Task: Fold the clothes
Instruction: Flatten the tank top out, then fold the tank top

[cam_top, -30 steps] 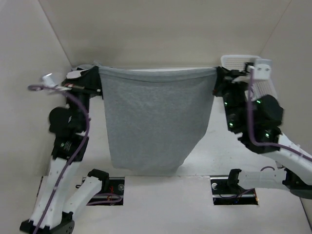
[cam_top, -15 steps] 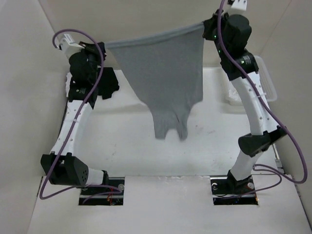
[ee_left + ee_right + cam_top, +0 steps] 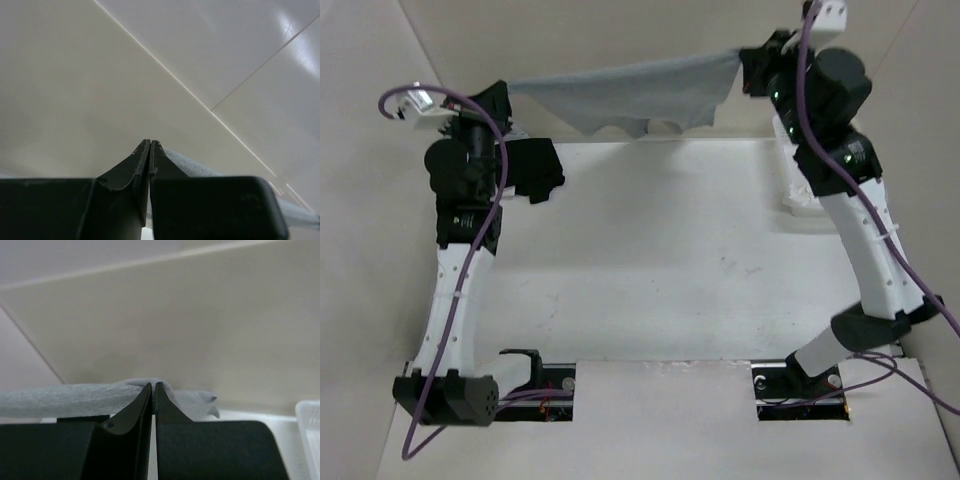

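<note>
The grey tank top [image 3: 620,95] is hanging stretched in the air over the far edge of the worktop [image 3: 650,270], its straps dangling along the lower edge. The left tool [image 3: 498,100] is pinching the left corner, fingers pressed tight on the fabric. The right tool [image 3: 750,68], a little higher, is clamping the right corner the same way. A black garment [image 3: 532,168] is lying at the far left, and a white basket [image 3: 798,195] is sitting at the far right, partly hidden by the right arm.
</note>
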Robot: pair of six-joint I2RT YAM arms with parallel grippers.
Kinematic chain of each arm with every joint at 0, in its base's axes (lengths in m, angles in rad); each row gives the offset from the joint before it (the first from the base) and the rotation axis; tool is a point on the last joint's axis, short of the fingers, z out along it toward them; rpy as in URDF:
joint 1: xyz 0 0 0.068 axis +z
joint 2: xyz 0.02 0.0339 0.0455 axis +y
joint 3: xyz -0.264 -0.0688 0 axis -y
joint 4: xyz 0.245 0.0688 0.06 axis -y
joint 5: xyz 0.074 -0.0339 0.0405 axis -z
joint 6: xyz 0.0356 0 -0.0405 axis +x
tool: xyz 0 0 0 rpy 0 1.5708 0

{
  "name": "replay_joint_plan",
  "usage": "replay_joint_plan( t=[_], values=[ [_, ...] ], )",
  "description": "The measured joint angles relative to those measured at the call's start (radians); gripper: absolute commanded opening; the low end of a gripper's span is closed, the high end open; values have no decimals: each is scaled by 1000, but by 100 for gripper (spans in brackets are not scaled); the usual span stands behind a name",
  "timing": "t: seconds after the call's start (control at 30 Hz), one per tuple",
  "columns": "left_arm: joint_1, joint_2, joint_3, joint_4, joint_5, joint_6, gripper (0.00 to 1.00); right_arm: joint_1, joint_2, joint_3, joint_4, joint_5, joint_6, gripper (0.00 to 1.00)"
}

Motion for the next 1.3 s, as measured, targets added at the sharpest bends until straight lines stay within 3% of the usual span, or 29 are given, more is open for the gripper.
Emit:
replay_joint_plan(
  t=[0.27, 0.4, 0.53, 0.63, 0.8, 0.9, 1.03, 1.17, 1.3],
  values=[
    [-43, -421, -583, -31, -20, -28, 0, 136, -480, -989, 143, 65, 45, 7],
    [-54, -743, -807, -249, -18, -31, 0, 267, -719, -1360, 153, 84, 149, 6],
    [-78, -1040, -859, -534, -14, -37, 0, 441, -932, -1596, 103, 92, 301, 6],
    [-121, -1159, -857, -709, -26, -64, 0, 557, -1063, -1699, 18, 94, 446, 5],
    [-180, -1164, -807, -955, -66, -92, 0, 775, -1192, -1770, -109, 109, 686, 5],
    [-169, -1164, -759, -1018, -82, -89, 0, 893, -1190, -1772, -165, 148, 794, 5],
    [-138, -1164, -745, -1051, -90, -92, 0, 945, -1085, -1768, -212, 190, 882, 6],
    [-100, -1136, -750, -1032, -95, -100, 0, 877, -983, -1736, -203, 198, 846, 5],
    [-91, -929, -794, -815, -108, -121, 0, 524, -875, -1662, -68, 112, 702, 5]
  ],
)
